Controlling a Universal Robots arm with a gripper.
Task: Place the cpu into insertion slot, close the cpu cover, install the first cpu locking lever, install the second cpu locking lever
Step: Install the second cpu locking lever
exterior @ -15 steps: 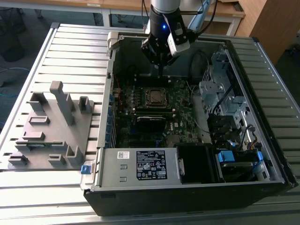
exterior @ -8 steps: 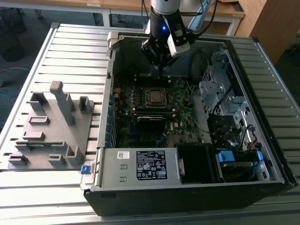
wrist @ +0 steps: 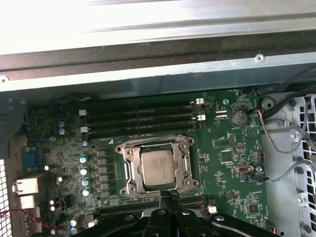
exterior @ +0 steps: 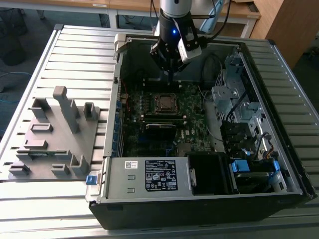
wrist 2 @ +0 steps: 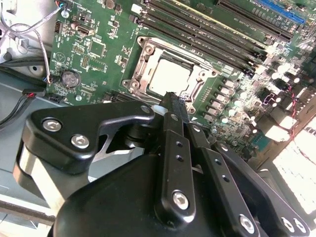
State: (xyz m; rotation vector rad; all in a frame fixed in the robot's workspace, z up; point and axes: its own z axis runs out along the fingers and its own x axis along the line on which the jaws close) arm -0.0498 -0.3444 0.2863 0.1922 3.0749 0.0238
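Observation:
The cpu (wrist: 157,167) lies flat in the insertion slot (wrist: 190,174) on the green motherboard (wrist: 227,177), its silver top showing and the slot's pin face hidden under it. The cpu cover (wrist: 129,170), a silvery frame, lies down around the chip. A thin wire lever (wrist: 148,139) runs along the frame's edge beside the memory slots. In the second wrist view the cpu (wrist 2: 168,76) sits just past my black fingertips. My gripper (exterior: 171,79) (wrist 2: 170,98) (wrist: 170,195) hangs above the board beside the socket, shut, with nothing in it. In the exterior view the cpu (exterior: 164,102) is just below the gripper.
The open computer case (exterior: 112,149) lies on a slatted metal table. Long black memory slots (wrist: 143,118) run beside the socket. Cables (wrist: 281,143) and a drive cage (exterior: 234,99) fill the exterior view's right. A grey fixture (exterior: 55,134) stands at the left, a power supply (exterior: 149,174) in front.

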